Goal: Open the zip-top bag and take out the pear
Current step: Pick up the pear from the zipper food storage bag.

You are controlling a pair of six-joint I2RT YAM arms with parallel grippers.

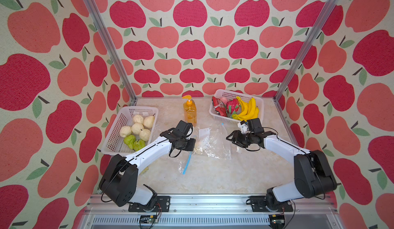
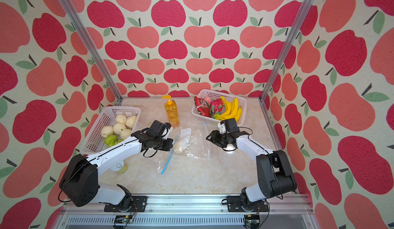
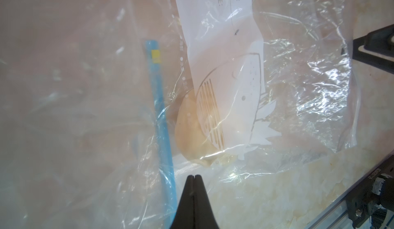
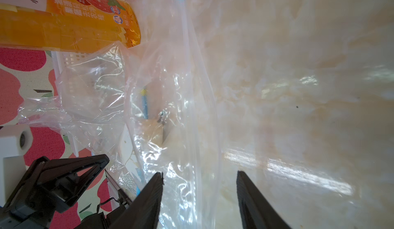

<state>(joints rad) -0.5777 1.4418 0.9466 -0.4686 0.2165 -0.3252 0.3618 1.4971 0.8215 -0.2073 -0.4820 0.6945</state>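
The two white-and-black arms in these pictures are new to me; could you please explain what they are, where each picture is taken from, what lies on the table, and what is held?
They are two robot arms, the left arm and the right arm, mounted at the front of the table, each ending in jaws. Two pictures look down from overhead; two come from cameras on the wrists. On the table lie a clear zip-top bag with a blue zip strip and a pale pear inside, an orange soap bottle, a basket of pears and a basket with bananas. The left arm's jaws are shut at the bag's plastic; whether they pinch it is unclear. The right arm's jaws stand open at the bag's edge, holding nothing.
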